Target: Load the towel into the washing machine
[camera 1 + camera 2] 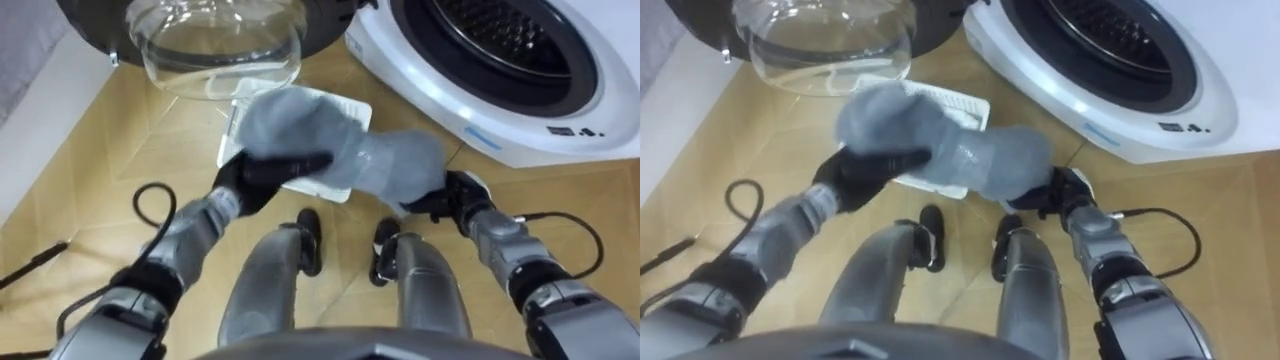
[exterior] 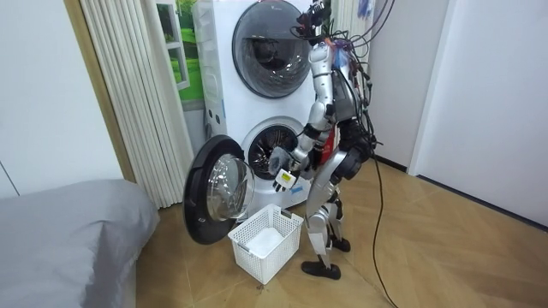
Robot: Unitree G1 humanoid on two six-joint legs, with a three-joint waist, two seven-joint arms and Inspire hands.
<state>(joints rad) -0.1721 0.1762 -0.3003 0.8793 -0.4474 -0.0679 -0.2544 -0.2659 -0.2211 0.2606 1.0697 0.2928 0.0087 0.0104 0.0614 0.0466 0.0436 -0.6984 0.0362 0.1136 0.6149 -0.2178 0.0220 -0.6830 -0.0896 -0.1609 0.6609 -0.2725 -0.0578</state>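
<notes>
Handover from left hand to right: towel (image 1: 335, 140) above basket (image 1: 352, 108).
Left hand (image 1: 262, 175): opening, letting go of one end.
Right hand (image 1: 455, 195): under cloth, closed on the other end.
Handling: soft, light, limp; hold bunched ends.

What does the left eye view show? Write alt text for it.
A grey towel stretches between the robot's left hand, which is letting go, and its right hand, which grips it, above a white basket on the floor. The washing machine stands open upper right, its glass door upper left.
</notes>
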